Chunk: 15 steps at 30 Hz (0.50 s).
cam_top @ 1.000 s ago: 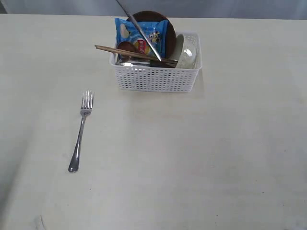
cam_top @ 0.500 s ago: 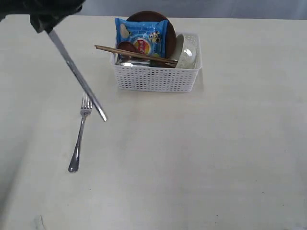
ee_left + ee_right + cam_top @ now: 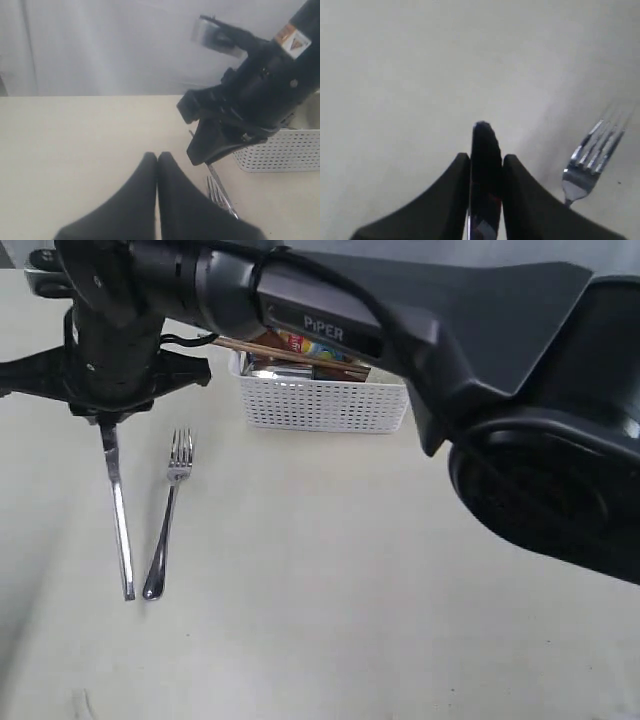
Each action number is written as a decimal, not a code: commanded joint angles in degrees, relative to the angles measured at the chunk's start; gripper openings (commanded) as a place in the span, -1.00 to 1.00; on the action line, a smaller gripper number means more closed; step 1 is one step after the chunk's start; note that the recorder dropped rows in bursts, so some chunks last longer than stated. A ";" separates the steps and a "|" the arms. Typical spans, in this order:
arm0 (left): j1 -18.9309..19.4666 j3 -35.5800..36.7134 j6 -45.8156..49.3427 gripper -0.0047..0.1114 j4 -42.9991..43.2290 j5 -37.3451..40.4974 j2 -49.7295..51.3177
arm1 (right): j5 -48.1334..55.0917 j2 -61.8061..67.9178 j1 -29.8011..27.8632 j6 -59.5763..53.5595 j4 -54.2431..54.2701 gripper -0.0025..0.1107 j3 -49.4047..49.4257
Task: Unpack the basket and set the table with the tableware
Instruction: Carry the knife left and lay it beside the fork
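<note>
My right gripper (image 3: 103, 420) has reached across to the left side of the table (image 3: 330, 620) and is shut on the steel knife (image 3: 118, 515). The knife handle points toward the front edge, just left of the steel fork (image 3: 168, 515). In the right wrist view the knife blade (image 3: 485, 165) sits clamped in the right gripper (image 3: 486, 157), with the fork head (image 3: 592, 165) beside it. My left gripper (image 3: 157, 156) is shut and empty over bare table. The white basket (image 3: 330, 402) stands behind, its contents mostly hidden by the arm; the chopsticks (image 3: 300, 353) show.
The right arm (image 3: 420, 320) spans the upper part of the exterior view and covers the basket's top. The left wrist view shows the right gripper's body (image 3: 240, 110), the basket's corner (image 3: 285, 150) and the knife handle (image 3: 220, 186) over the fork.
The right arm has come down over the left of the table. The knife has swung from a slant above the fork to hang beside it, still above the tabletop.
</note>
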 commanded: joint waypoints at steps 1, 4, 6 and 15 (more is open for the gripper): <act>-0.06 0.16 0.02 -0.92 -0.01 -0.36 -0.21 | 0.71 0.85 -0.17 7.64 -7.23 -0.96 -0.36; -0.06 0.16 0.02 -0.92 -0.01 -0.36 -0.21 | -3.30 1.31 -0.17 15.64 -7.23 -0.96 -0.36; -0.06 0.16 0.02 -0.92 -0.01 -0.36 -0.21 | -4.29 1.72 -0.17 19.20 -7.23 -0.96 -0.36; -0.06 0.16 0.02 -0.92 -0.01 -0.36 -0.21 | -2.45 6.09 -0.29 19.84 -6.76 -0.96 -0.36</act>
